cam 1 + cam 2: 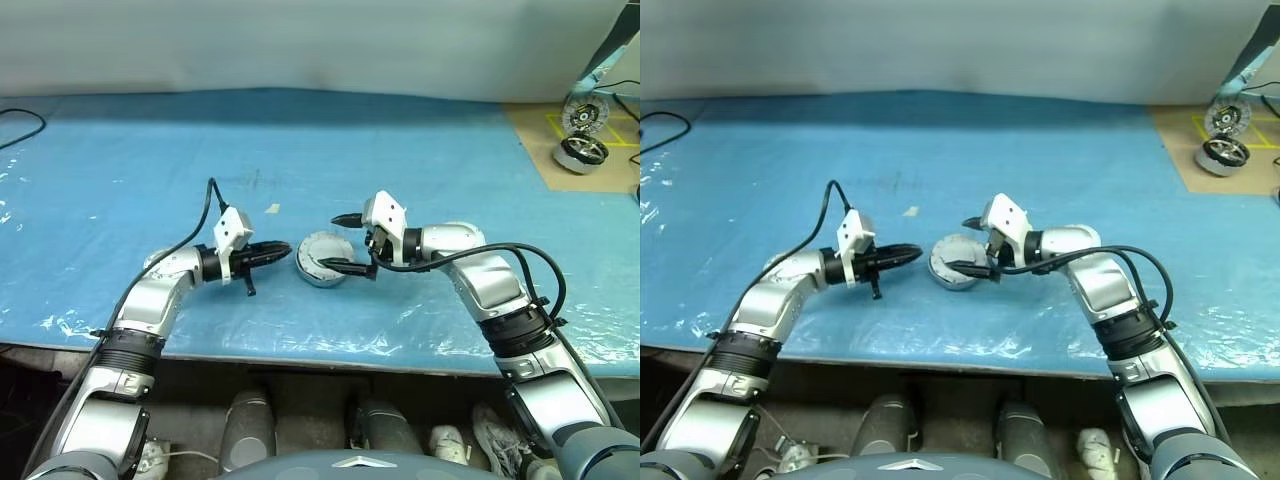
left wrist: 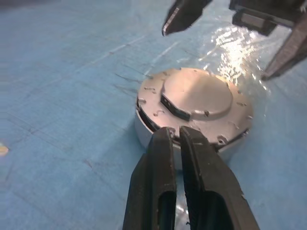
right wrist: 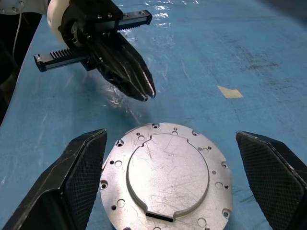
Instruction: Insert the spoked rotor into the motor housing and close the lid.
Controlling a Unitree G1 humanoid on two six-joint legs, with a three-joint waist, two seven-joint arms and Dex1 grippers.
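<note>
The motor housing (image 1: pixel 321 260) sits on the blue table (image 1: pixel 150 150) with the lid (image 3: pixel 165 175) lying flat on top of it, so the closing looks done or nearly so. In the left wrist view a dark gap shows under the lid's rim on the side facing the left gripper; I cannot tell whether that is a normal seam or a lid not fully seated. The spoked rotor is presumably inside.

Nearest the housing, the right gripper (image 1: pixel 345 242) has its 2 fingers spread wide, 1 on each side of the lid, holding nothing. If it squeezes or drags sideways from here, a finger could catch the rim and tip the lid up or slide the whole housing across the slick sheet.

Just beside the housing on the opposite side, the left gripper (image 1: pixel 278 252) has its fingers pressed together, empty, tips aimed at the rim. A push from it could shove the housing rather than seat the lid.

Well away from the housing, 2 shiny wheel-like motors (image 1: pixel 582 135) sit at the table's far right corner, out of danger.
</note>
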